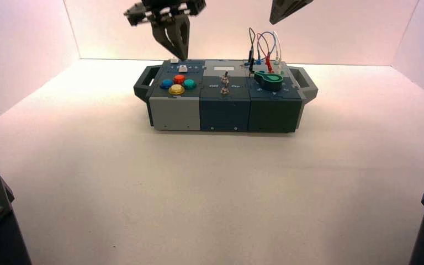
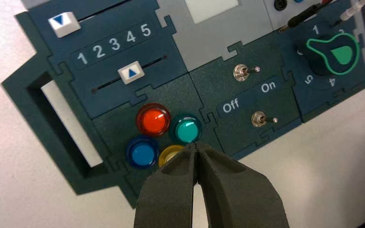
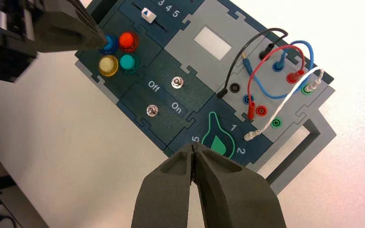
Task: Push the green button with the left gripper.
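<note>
The left gripper (image 2: 196, 145), fingertips pressed together, hangs over the box's left section. The green button (image 2: 187, 130) is right of the red one (image 2: 154, 119). Best centre the closed tips on green, then press straight down, clear of yellow (image 2: 169, 154).

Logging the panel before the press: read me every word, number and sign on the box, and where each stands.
"1 2 3 4 5": strip between the two white sliders
Triangle signs: on both slider caps
"Off", "On": plate between the two metal toggle switches
"1", "2", "4", "5": around the green-rimmed knob; a 3 cannot be made out
No lettering readable on the round buttons.
</note>
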Tool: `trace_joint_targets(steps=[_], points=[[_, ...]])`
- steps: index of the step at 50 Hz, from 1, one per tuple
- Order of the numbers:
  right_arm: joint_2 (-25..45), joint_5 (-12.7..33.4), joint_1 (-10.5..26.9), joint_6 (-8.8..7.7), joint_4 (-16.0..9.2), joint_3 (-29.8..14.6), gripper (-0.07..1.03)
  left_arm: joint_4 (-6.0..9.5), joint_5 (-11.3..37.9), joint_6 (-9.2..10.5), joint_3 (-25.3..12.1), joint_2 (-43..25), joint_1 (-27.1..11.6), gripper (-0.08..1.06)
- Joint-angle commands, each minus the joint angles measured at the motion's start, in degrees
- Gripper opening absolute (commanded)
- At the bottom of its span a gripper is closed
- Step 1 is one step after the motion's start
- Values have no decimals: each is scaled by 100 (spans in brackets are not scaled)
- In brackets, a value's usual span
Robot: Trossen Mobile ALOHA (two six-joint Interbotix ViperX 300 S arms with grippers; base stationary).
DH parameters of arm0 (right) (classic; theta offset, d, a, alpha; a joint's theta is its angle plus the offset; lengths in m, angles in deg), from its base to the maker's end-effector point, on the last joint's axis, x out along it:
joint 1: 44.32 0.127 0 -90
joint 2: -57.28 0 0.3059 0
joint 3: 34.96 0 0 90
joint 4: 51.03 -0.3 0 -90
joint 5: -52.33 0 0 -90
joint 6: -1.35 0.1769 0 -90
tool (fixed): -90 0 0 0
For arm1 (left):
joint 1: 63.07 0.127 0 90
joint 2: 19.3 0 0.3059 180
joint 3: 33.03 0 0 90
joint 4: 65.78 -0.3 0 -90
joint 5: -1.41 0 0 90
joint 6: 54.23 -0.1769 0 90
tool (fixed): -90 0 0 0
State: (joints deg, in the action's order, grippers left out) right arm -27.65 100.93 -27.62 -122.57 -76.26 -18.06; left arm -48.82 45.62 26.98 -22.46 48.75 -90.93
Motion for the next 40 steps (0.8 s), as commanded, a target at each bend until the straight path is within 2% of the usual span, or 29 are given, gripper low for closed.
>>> trace_joint_targets(steps=[1, 21, 40], points=[[-202, -9, 9, -44, -18, -97, -2, -9, -44, -18, -114, -53, -53, -3], [-255, -9, 18, -53, 62, -88, -2, -44, -62, -18, -343, -571, -53, -3], [-255, -9, -9, -53, 114, -88, -2, -35, -35, -18, -369, -668, -62, -3]])
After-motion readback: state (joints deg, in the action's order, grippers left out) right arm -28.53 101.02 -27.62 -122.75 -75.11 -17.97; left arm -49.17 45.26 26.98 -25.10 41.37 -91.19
